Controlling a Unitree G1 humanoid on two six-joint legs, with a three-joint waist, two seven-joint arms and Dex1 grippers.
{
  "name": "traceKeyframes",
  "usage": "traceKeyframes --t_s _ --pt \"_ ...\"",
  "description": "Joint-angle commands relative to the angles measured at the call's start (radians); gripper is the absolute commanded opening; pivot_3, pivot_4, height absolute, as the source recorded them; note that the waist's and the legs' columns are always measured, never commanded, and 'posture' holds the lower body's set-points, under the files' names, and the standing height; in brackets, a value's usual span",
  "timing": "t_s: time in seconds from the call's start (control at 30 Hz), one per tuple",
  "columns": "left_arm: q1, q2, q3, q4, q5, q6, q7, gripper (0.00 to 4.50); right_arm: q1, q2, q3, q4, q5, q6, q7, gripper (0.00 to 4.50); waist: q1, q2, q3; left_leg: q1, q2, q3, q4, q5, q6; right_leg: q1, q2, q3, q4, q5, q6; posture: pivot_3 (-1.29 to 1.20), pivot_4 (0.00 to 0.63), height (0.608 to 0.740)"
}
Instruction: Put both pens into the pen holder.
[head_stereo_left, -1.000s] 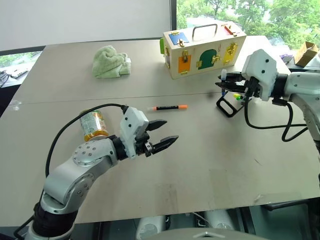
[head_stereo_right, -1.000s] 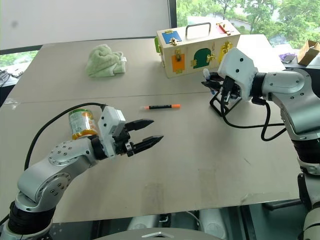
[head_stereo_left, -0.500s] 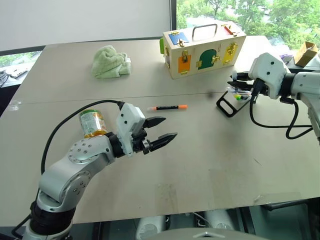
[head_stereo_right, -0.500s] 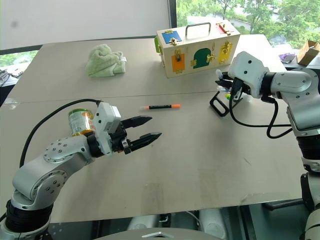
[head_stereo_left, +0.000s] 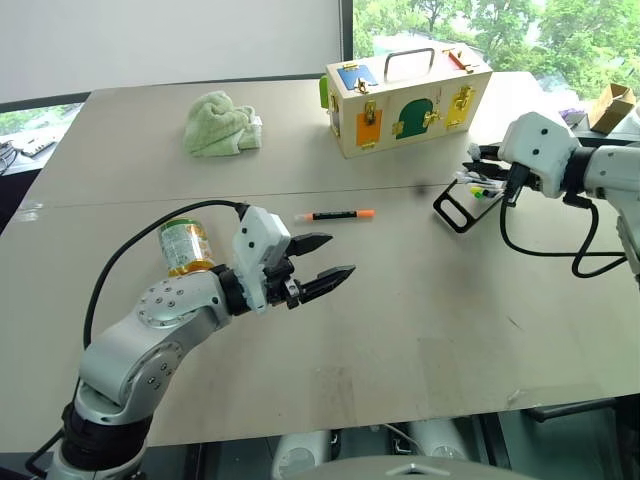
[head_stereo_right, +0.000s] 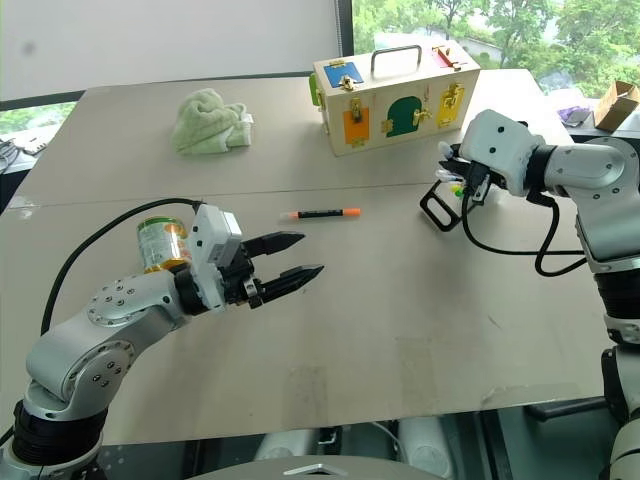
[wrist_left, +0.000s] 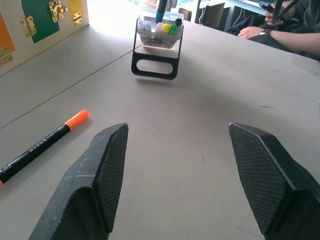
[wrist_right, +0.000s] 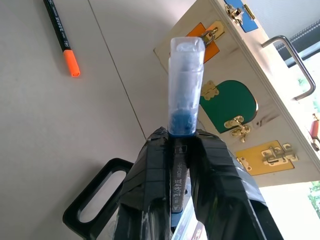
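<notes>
Having swung right since a second ago, the right gripper (wrist_right: 181, 150) still pinches the blue-capped pen (wrist_right: 186, 85) over the pen holder (head_stereo_left: 470, 195); the left gripper (head_stereo_left: 320, 258) gapes empty near the orange-tipped pen (head_stereo_left: 340, 214), print unreadable.

My left gripper (wrist_left: 176, 165) has its two black textured fingers (wrist_left: 107, 170) spread wide apart above the bare grey tabletop (wrist_left: 200, 125), gripping nothing. Near the one finger lies a black-barrelled marker pen with an orange end (wrist_left: 42, 145), flat on the surface. Farther ahead stands the small clear pen holder on a black looped frame (wrist_left: 156, 52), a blue pen (wrist_left: 161, 10) upright in it among coloured caps.
</notes>
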Motion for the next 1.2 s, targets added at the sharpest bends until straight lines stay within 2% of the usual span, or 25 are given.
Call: traceKeyframes --t_s 0.03,0.13,0.23,0.3,0.4,0.57,0.67,0.77,0.97,1.2 --pt "-0.005 0.001 0.022 -0.018 -0.005 -0.022 -0.006 3.34 -0.002 -0.023 -0.037 -0.026 0.001 0.007 0.018 1.85 0.0 0.0 0.0 0.0 0.0 0.0 0.0 0.0 0.0 0.0 0.0 0.0 0.0 0.0 0.0 0.0 0.15 0.74" --pt "-0.004 0.0 0.023 -0.018 -0.005 -0.018 -0.003 3.34 -0.013 0.005 -0.054 -0.014 -0.016 -0.015 -0.03 3.41 0.0 0.0 0.0 0.0 0.0 0.0 0.001 0.0 0.0 0.0 0.0 0.0 0.001 0.0 0.0 0.0 0.15 0.74" --pt "-0.001 -0.002 0.021 -0.021 -0.004 -0.02 -0.001 3.34 -0.017 0.013 -0.057 -0.027 0.0 0.0 -0.023 4.43 0.0 0.0 0.0 0.001 0.0 0.0 0.001 0.0 0.0 0.0 0.0 0.0 0.002 0.0 0.0 0.0 0.15 0.74" --pt "-0.003 -0.005 0.022 -0.015 -0.001 -0.022 0.002 3.34 -0.019 0.036 -0.078 -0.045 0.04 0.028 -0.022 4.43 0.0 0.0 0.0 0.001 0.0 0.0 0.001 0.0 -0.001 0.0 0.0 0.0 0.002 0.0 0.0 0.0 0.15 0.74" --pt "-0.03 -0.023 0.009 0.04 0.044 -0.035 0.032 3.34 -0.008 0.091 -0.134 -0.114 0.179 0.149 -0.012 4.43 -0.001 0.0 0.0 0.001 0.0 0.0 0.001 0.0 -0.001 0.0 0.0 0.0 0.002 0.0 0.0 0.0 0.15 0.74" --pt "-0.144 -0.062 -0.062 0.261 0.205 -0.168 0.011 3.34 0.114 0.111 -0.213 -0.318 0.488 0.447 0.039 4.43 0.022 -0.001 0.0 0.001 0.0 -0.001 0.002 0.001 -0.001 0.001 0.0 -0.001 0.003 0.0 0.0 0.0 0.15 0.74" --pt "-0.262 -0.094 -0.112 0.485 0.337 -0.29 0.005 3.34 0.248 0.176 -0.241 -0.399 0.607 0.47 0.031 4.43 0.029 -0.002 -0.001 0.0 0.0 -0.001 0.003 0.0 0.0 0.001 0.0 -0.001 0.003 0.0 0.0 0.0 0.15 0.74" --pt "-0.408 -0.167 -0.139 0.779 0.433 -0.44 0.004 3.34 0.416 0.236 -0.193 -0.433 0.574 0.427 -0.008 4.43 0.035 -0.004 -0.001 0.0 -0.001 -0.002 0.004 0.0 0.0 0.002 0.0 -0.002 0.003 0.0 0.0 0.0 0.15 0.74" --pt "-0.55 -0.235 -0.22 1.201 0.582 -0.603 -0.087 3.34 0.578 0.268 -0.149 -0.429 0.444 0.311 -0.08 4.43 0.019 -0.004 -0.001 -0.001 -0.002 -0.001 0.005 0.0 0.0 0.0 0.001 -0.001 0.004 0.001 0.001 0.0 0.15 0.74" --pt "-0.609 -0.228 -0.294 1.45 0.679 -0.678 -0.269 3.34 0.632 0.26 -0.206 -0.465 0.456 0.311 -0.128 4.43 0.02 -0.004 -0.003 0.001 -0.001 -0.001 0.005 0.0 0.0 0.001 0.002 -0.001 0.005 0.001 0.001 0.0 0.15 0.74"
